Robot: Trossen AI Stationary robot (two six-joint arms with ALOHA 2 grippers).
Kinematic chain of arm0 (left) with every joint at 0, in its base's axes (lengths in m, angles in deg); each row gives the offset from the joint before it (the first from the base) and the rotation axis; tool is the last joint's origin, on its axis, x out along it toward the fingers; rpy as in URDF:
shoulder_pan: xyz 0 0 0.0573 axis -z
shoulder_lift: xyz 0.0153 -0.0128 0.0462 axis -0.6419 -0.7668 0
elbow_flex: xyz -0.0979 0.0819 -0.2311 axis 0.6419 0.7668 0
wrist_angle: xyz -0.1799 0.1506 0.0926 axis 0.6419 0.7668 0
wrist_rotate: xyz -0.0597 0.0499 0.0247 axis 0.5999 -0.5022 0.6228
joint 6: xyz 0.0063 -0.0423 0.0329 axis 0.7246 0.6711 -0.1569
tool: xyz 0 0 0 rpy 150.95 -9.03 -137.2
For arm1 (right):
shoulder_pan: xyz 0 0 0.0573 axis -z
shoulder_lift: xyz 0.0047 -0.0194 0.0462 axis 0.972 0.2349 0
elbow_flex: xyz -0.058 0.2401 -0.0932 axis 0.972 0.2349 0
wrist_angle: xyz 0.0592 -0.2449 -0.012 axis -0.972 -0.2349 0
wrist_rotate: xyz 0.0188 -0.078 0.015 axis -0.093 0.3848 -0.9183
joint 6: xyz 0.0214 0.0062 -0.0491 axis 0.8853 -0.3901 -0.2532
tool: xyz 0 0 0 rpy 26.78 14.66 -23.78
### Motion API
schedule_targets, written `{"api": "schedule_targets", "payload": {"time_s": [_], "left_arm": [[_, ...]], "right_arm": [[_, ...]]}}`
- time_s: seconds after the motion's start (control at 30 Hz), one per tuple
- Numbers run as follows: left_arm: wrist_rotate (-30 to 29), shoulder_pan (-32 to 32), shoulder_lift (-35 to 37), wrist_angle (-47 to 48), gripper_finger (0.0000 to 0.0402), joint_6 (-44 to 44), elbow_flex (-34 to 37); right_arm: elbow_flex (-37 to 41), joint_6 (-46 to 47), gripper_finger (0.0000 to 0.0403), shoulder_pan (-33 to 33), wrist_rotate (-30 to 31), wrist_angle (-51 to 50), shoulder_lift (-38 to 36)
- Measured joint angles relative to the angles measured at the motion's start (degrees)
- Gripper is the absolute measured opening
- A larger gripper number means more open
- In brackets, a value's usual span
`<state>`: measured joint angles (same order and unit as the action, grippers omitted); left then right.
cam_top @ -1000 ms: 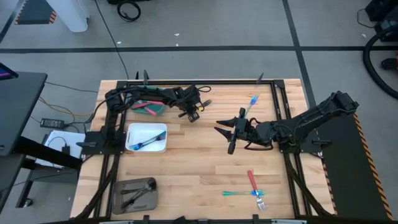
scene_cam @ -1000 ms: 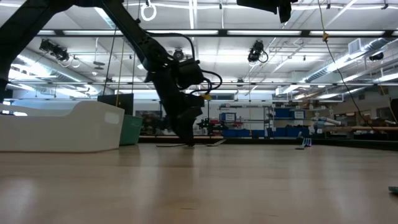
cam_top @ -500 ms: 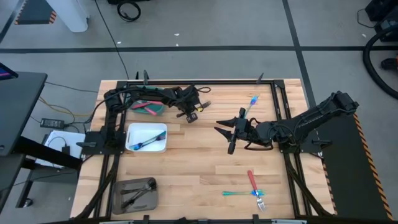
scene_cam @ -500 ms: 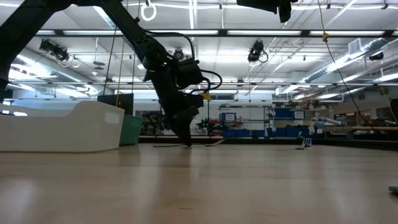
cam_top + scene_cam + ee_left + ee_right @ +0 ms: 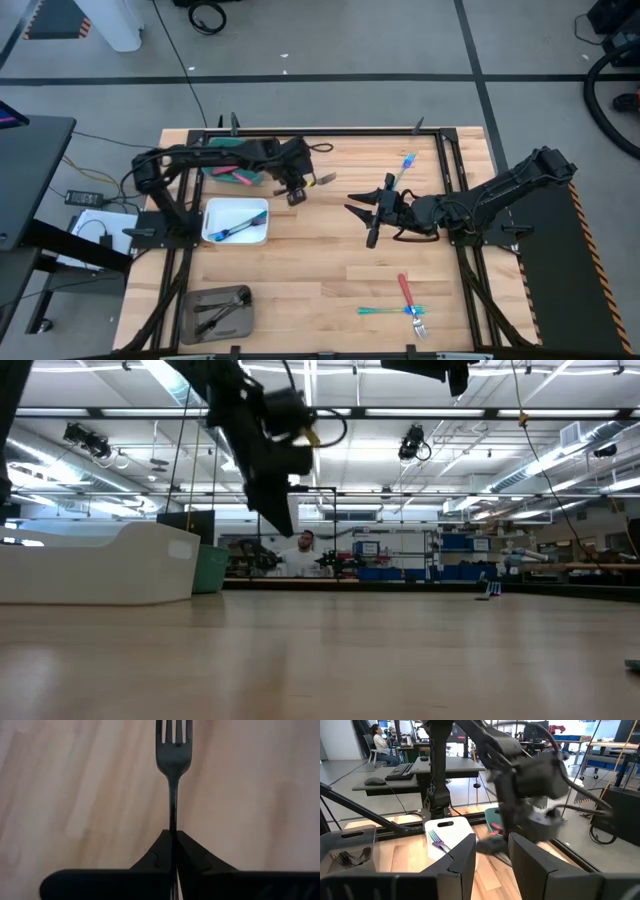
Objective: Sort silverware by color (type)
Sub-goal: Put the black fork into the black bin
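My left gripper [image 5: 297, 190] hangs above the table's far left part, beside the teal tray [image 5: 228, 176], shut on a dark grey fork [image 5: 173, 750]. The fork's head [image 5: 325, 180] sticks out toward the table's right. In the low view my left gripper [image 5: 284, 523] is well above the table top. My right gripper [image 5: 366, 214] waits open over the table's middle, touching nothing. A blue utensil [image 5: 405, 165] lies at the far right. A red-handled fork [image 5: 404, 292] and a teal utensil [image 5: 385, 311] lie near the front right. My left gripper pinches the dark fork's slim handle [image 5: 172, 822] between its two shut fingers [image 5: 159, 854]. The fork runs across the fingers and sticks out on both sides of them. The fingers slant down from the table's left. The fork is lifted clear of the table.
The teal tray holds red-handled pieces [image 5: 236, 176]. A white tray [image 5: 258, 207] with a blue fork [image 5: 228, 231] stands on the left. A grey tray [image 5: 192, 303] with dark utensils stands at the front left. A black frame [image 5: 450, 180] borders the table. A person sits beyond it [image 5: 381, 742].
My left gripper has risen from the table top and drawn a little toward the table's left edge. The dark fork, which lay flat on the wood, has come up with it and now hangs clear.
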<state>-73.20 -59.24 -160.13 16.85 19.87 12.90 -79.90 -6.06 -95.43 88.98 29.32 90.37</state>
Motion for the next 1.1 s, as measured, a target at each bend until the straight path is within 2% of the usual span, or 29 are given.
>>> {"api": "schedule_targets", "payload": {"time_s": [0.2,0.4,0.7,0.77,0.97,1.1], "left_arm": [[0.17,5.35,9.06,9.12,0.0014,3.48,0.00],[0.14,13.71,17.49,18.45,0.0014,11.04,-0.04],[0.10,34.33,27.77,22.77,0.0014,31.29,-0.11],[-2.08,40.28,29.04,23.51,0.0014,37.04,-0.11],[-13.91,58.45,28.85,24.22,0.0014,51.82,-0.08],[-19.83,66.95,27.43,23.66,0.0014,59.30,-0.08]], "right_arm": [[0.00,-0.01,0.0125,-0.41,0.06,-0.19,-0.27],[0.00,-0.01,0.0125,-0.75,0.10,-0.28,-0.27],[0.00,0.27,0.0125,-0.75,0.23,-0.45,-0.27],[0.00,0.47,0.0125,-0.75,0.42,-0.41,-0.27],[0.00,1.98,0.0125,-0.73,0.47,0.08,-0.27],[0.00,3.96,0.0125,-0.74,0.38,0.05,-0.27]]}}
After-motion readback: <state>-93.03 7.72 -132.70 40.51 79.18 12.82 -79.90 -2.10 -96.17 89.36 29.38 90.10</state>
